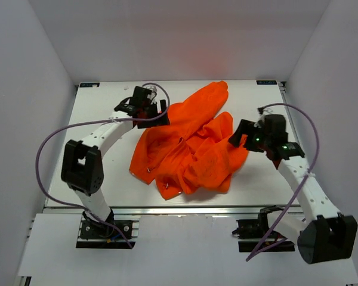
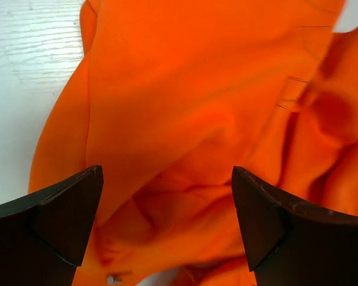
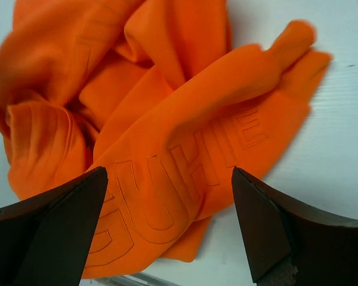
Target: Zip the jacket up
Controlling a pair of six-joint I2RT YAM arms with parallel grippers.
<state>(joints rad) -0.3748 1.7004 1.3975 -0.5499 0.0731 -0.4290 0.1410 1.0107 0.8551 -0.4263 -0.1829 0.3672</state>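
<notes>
Your jacket [image 1: 191,146] lies crumpled in a heap at the middle of the table [image 1: 95,107], with one long fold trailing toward the far edge. The front is not laid flat, and you cannot pick out the zipper in any view. The left gripper [image 1: 157,115] is at the heap's far left edge, jaws spread wide and holding nothing; its wrist view shows loose folds beneath it and a small metal snap [image 2: 113,278] low in the frame. The right gripper [image 1: 243,134] is at the heap's right edge, likewise wide open and empty, looking down on a fold with stitched lettering [image 3: 185,173]. The arms likely flank the heap so each can take an edge and spread it out. Zipping looks not yet begun; you probably need to find the front opening first.
</notes>
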